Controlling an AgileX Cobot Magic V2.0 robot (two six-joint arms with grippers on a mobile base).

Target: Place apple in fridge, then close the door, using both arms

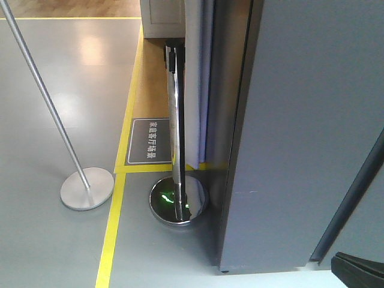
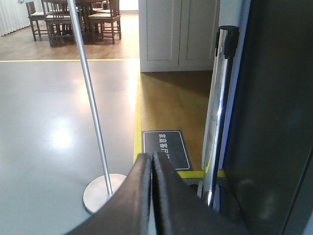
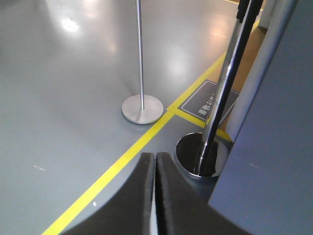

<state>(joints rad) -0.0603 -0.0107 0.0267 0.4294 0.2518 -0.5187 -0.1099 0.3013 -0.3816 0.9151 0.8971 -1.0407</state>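
Observation:
The fridge shows only as a tall grey outer panel (image 1: 300,150) at the right, also seen as the fridge wall (image 2: 274,122) and the fridge corner (image 3: 274,166). No white interior is in view, and I cannot tell the door from the body. The apple is out of view. In the left wrist view, my left gripper (image 2: 152,155) is shut with nothing between its fingers, pointing at the floor left of the fridge. My right gripper (image 3: 155,154) is also shut and empty, just left of the fridge's lower corner. A black arm part (image 1: 360,271) pokes in at the bottom right.
A chrome stanchion post (image 1: 178,201) with a domed base stands right against the fridge's left side. A thin silver pole on a flat disc base (image 1: 87,188) stands farther left. Yellow floor tape (image 1: 111,228), a dark floor sign (image 1: 150,141), white cabinets (image 2: 178,34), wooden chairs (image 2: 73,19) behind.

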